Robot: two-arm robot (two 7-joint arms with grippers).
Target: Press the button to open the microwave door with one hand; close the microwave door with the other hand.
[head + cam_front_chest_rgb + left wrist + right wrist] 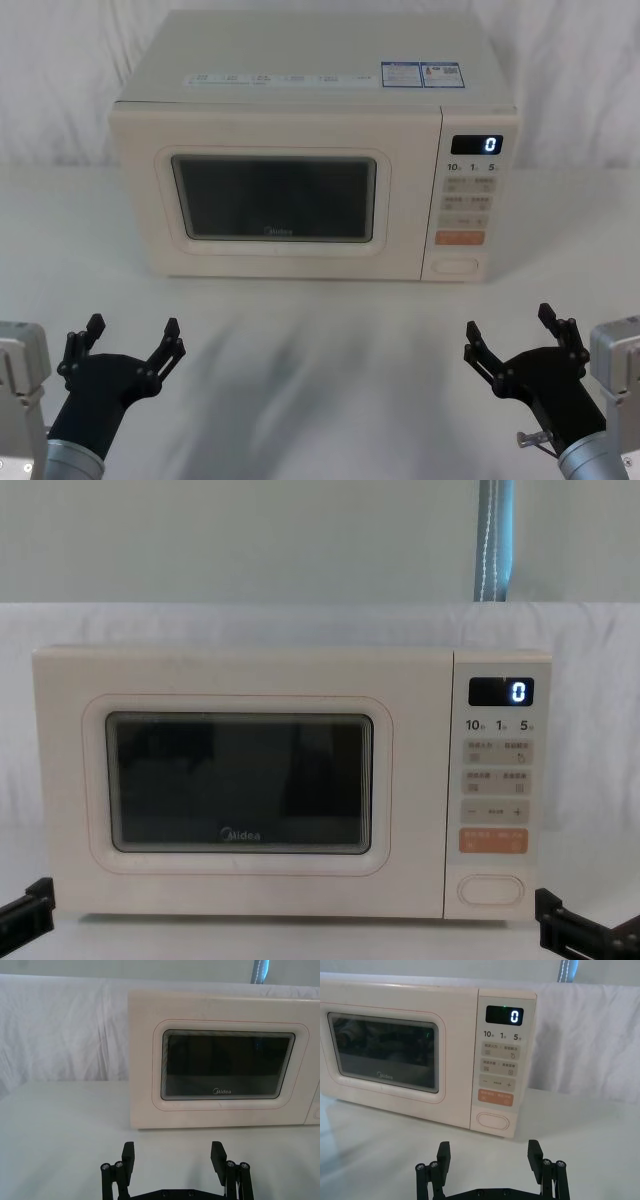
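The cream microwave stands at the back of the white table with its microwave door (275, 200) (227, 1065) (385, 1055) (240, 785) shut flush. The button (455, 266) (493, 1121) (491, 890) is the plain cream oblong at the foot of the control panel, under the orange key (459, 238). My left gripper (133, 346) (172, 1157) hovers open near the table's front left, well short of the door. My right gripper (516, 332) (489, 1155) hangs open at the front right, in line with the panel and apart from it.
The display (477, 144) reads 0. White cloth covers the backdrop. A wide strip of bare table lies between the grippers and the microwave's front.
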